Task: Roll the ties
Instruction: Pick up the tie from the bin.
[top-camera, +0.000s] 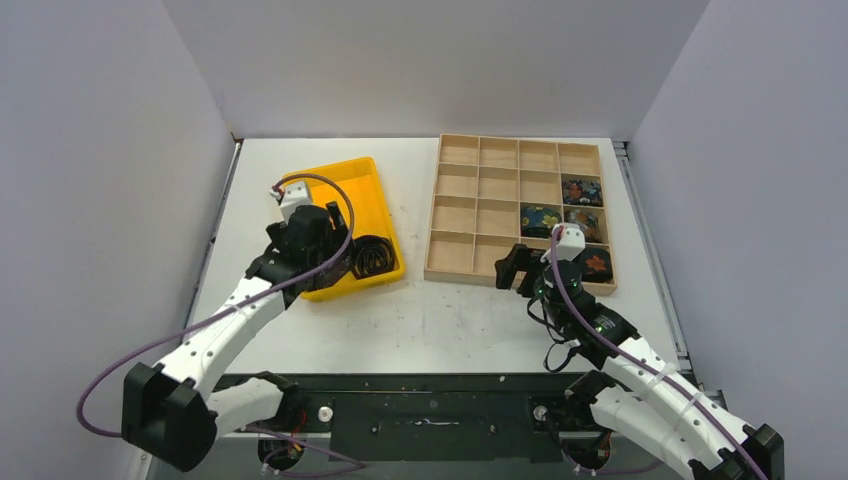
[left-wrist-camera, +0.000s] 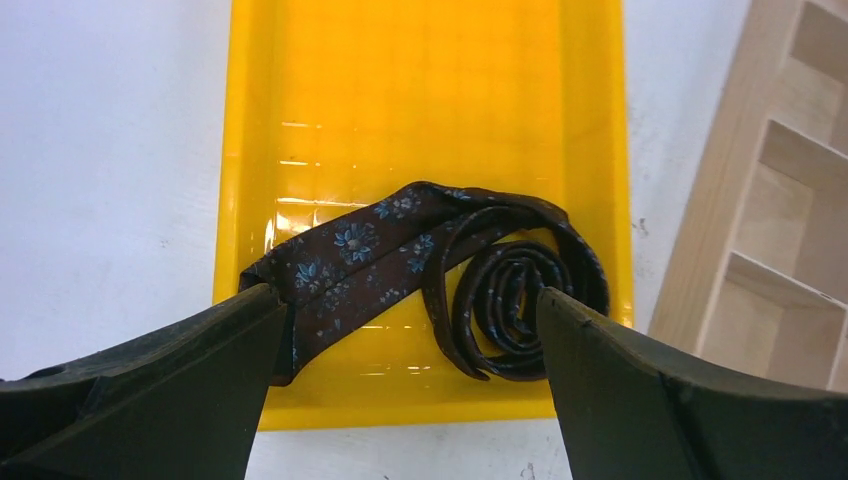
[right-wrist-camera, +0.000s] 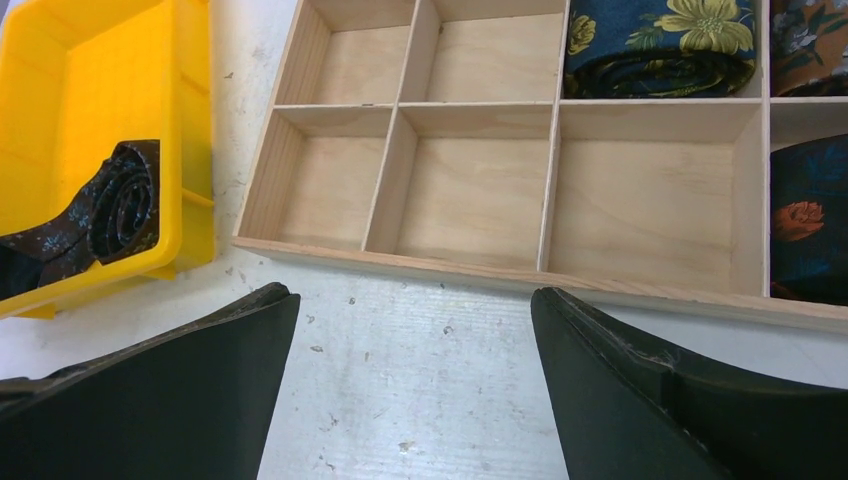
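Observation:
A dark brown tie with small blue flowers (left-wrist-camera: 400, 245) lies in the yellow bin (left-wrist-camera: 430, 90), one end flat and the other wound into a loose coil (left-wrist-camera: 515, 295). It also shows in the top view (top-camera: 372, 256) and in the right wrist view (right-wrist-camera: 115, 210). My left gripper (left-wrist-camera: 405, 292) is open and empty above the bin's near end, its fingers on either side of the tie. My right gripper (right-wrist-camera: 412, 293) is open and empty over bare table just in front of the wooden tray (right-wrist-camera: 480, 265). Several rolled ties fill the tray's right cells (top-camera: 582, 190).
The wooden tray (top-camera: 478, 200) has many empty cells on its left and far sides. Rolled ties with yellow (right-wrist-camera: 660, 40) and orange (right-wrist-camera: 805, 215) flowers sit in cells near my right gripper. The yellow bin (top-camera: 350, 190) stands left of the tray. Grey walls surround the table.

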